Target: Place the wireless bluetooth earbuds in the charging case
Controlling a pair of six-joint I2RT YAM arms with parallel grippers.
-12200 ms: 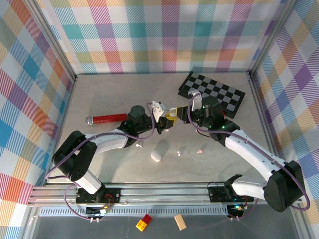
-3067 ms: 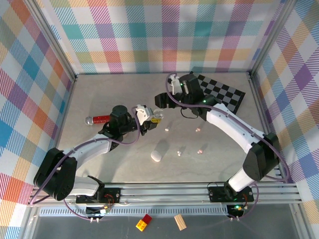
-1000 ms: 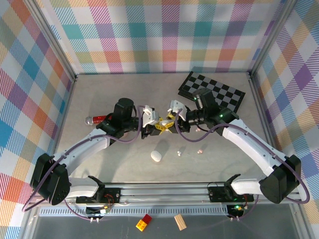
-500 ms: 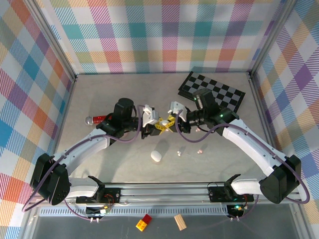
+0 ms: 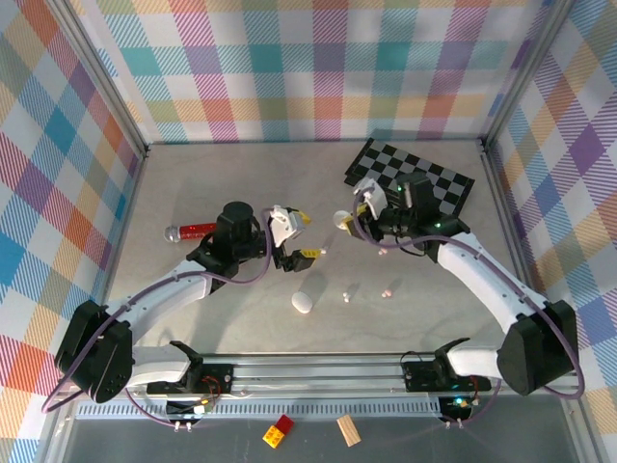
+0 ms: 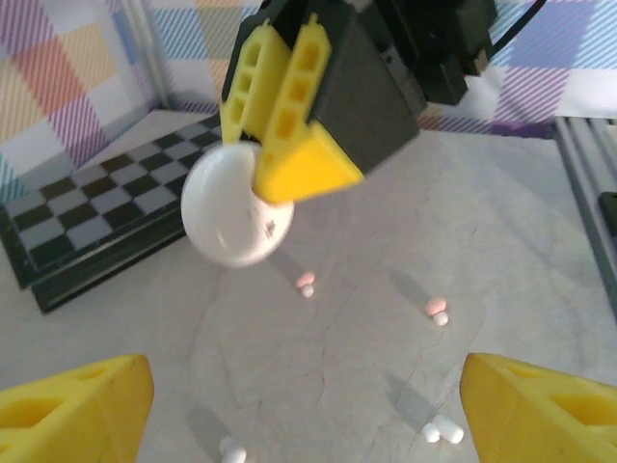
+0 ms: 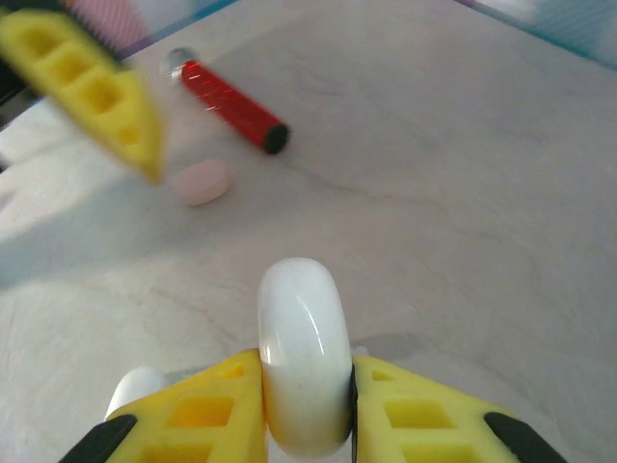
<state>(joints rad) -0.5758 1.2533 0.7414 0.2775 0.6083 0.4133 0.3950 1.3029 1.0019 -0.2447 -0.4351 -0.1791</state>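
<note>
While the smooth charging case [image 7: 301,357] is pinched in the right jaws above the table [image 5: 193,193] and the left jaws are spread wide, empty, it could easily be squirted out; earbuds [image 5: 346,295] are scattered below, tbh.

You've got the board [image 5: 424,183] at the desk's [image 5: 241,183] back right, tube [image 5: 200,231] left, one case [image 5: 303,302] front of centre, an earbud [image 5: 346,296] just right of it, second case [image 7: 299,318] in the right end effector [image 7: 307,381].
</note>
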